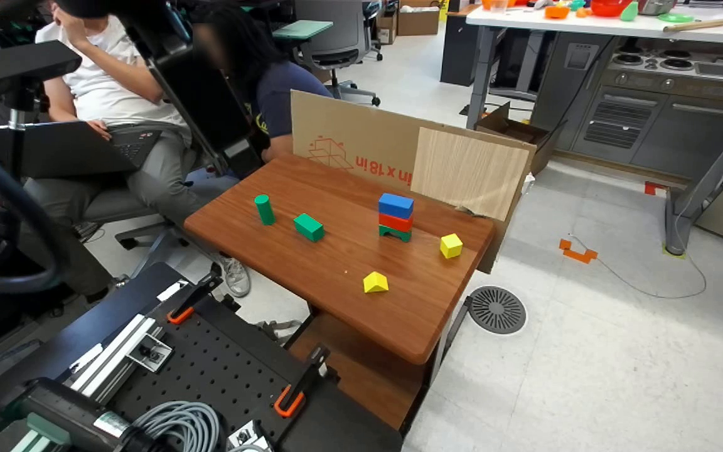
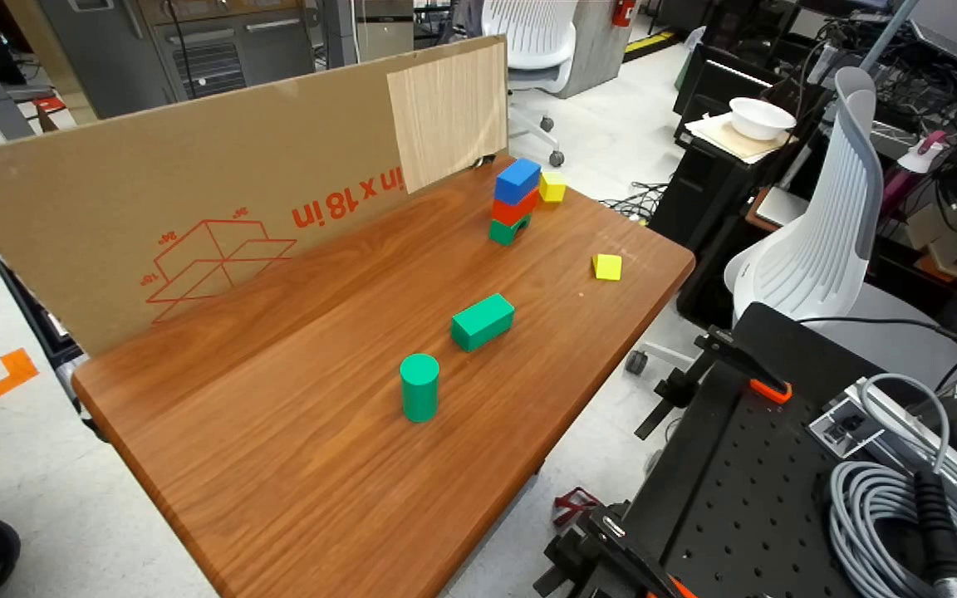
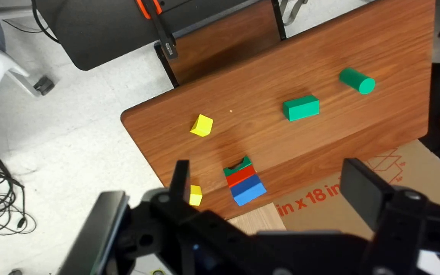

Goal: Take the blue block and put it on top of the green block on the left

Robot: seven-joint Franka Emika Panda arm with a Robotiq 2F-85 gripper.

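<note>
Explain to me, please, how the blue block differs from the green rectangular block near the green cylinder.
Colour: the blue block is blue, the green rectangular block green. Support: the blue block rests on the red block; the green rectangular block rests directly on the table. Company: the blue block tops a stack of three; the green rectangular block touches no other block. Both look like flat-topped rectangular blocks.

Above the blue block (image 1: 396, 206) the way is open — near it, a cardboard panel (image 2: 196, 183) and a yellow cube (image 1: 451, 246) narrow the room. Free counter (image 3: 269, 139) lies between its stack (image 1: 395, 221) and the green block (image 3: 302, 108) — past which a green cylinder (image 2: 419, 389) stands upright.
</note>
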